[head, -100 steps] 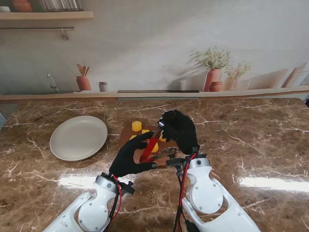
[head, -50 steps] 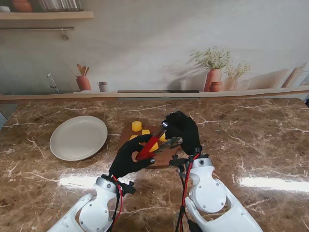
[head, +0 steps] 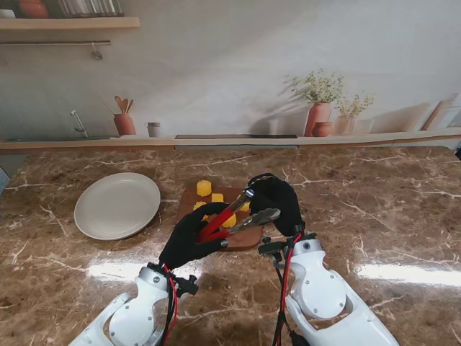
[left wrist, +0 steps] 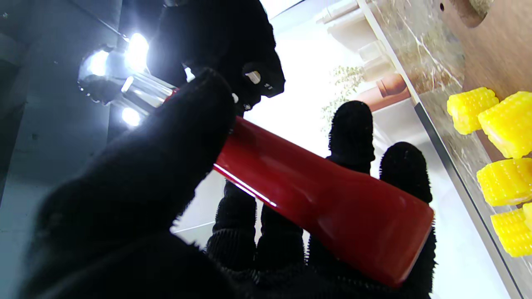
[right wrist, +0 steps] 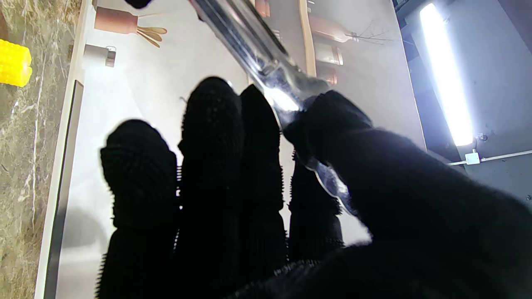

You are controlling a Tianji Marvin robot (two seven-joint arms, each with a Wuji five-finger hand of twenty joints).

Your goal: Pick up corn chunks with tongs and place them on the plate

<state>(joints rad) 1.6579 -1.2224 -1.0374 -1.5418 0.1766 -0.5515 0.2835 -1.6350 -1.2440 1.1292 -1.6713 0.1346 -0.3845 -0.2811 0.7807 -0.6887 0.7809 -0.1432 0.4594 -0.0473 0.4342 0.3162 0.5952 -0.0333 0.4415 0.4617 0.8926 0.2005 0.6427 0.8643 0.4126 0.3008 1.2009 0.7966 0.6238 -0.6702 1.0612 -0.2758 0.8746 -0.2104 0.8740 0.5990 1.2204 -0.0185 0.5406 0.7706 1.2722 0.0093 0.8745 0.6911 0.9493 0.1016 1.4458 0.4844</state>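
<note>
Tabletop point(head: 374, 216) is carrying plate point(head: 117, 205) left, still empty. Corn chunks point(head: 204, 188) are sitting on board point(head: 248, 238). Both hands are sharing tongs point(head: 234, 216), likely regripping: left hand point(head: 189, 238) fingers pinching red handle, right hand point(head: 277, 202) fingers pinching steel arm.

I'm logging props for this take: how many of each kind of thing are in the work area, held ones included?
Corn chunks: 5 (some partly hidden behind the tongs)
Plate: 1
Tongs: 1
Cutting board: 1
Total: 8
</note>
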